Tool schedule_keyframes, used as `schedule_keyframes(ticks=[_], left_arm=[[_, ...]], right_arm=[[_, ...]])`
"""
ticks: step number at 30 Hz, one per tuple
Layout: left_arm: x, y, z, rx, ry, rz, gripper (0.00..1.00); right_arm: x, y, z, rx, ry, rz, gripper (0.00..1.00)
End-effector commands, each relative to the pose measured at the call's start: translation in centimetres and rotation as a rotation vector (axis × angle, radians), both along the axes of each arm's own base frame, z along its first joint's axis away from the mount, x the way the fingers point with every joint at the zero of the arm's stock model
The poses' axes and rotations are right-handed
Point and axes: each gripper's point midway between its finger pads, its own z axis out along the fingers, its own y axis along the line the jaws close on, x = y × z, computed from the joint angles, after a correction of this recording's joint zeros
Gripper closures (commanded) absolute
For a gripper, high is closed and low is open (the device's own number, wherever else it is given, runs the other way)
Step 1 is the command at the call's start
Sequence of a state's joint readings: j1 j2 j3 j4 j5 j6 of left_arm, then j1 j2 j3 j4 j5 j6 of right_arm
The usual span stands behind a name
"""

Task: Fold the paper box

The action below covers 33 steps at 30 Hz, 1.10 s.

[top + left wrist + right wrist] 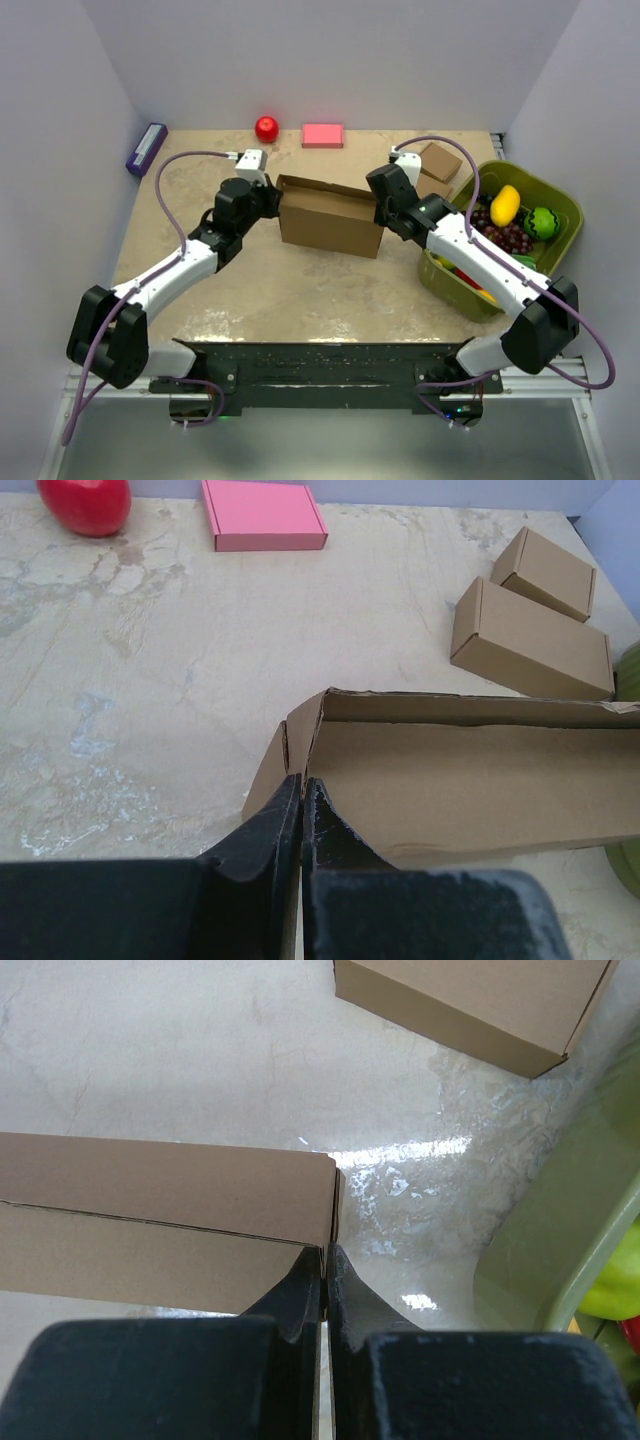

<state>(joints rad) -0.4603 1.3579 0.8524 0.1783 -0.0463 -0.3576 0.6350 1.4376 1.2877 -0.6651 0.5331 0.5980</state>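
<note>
cardboard progress: i judge it partway done. the paper box [330,222] stands as a walled shell, but its top looks open in the left wrist view, so closing the lid and tucking tabs seem left.
box look: plain brown, long, thin walls, a slightly ragged upper edge, end flap bent at the corner.
box place: centre of the top view, held above the table [300,290].
left gripper [302,790]: clenched on the box's end wall, lower centre of its view.
right gripper [327,1258]: clenched on the opposite end corner.

Bright even light, glare on table [400,1150]
</note>
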Motion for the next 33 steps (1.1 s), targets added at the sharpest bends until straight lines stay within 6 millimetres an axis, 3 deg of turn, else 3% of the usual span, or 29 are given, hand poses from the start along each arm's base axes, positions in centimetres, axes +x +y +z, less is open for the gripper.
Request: schedule_keyframes(ticks=[1, 9, 16, 18, 20, 24, 33], left_arm=[[-8.6, 0.8, -13.4, 0.190, 0.468, -0.085, 1.00], [-8.9, 2.1, -14.3, 0.247, 0.485, -0.029, 1.00], [-7.1, 2.1, -10.9, 0.249, 0.411, 0.001, 1.00], [-6.9, 2.4, -10.7, 0.273, 0.415, 0.006, 0.99], [-6.6, 2.2, -10.0, 0.273, 0.400, 0.000, 0.94], [-6.2, 1.5, -8.0, 0.239, 0.355, -0.023, 0.73], [-4.9, 0.6, -3.2, 0.199, 0.241, -0.052, 0.50]], right_arm=[[-2.7, 0.2, -3.9, -0.032, 0.155, 0.039, 1.00], [-2.7, 0.2, -3.6, -0.031, 0.148, 0.038, 1.00], [-2.8, 0.0, -3.3, -0.032, 0.143, 0.038, 1.00], [-2.8, 0.0, -3.2, -0.033, 0.140, 0.036, 1.00], [-2.9, -0.1, -3.1, -0.034, 0.139, 0.036, 1.00], [-2.9, -0.2, -3.1, -0.038, 0.140, 0.033, 1.00], [-2.9, -0.1, -3.1, -0.038, 0.141, 0.033, 1.00]])
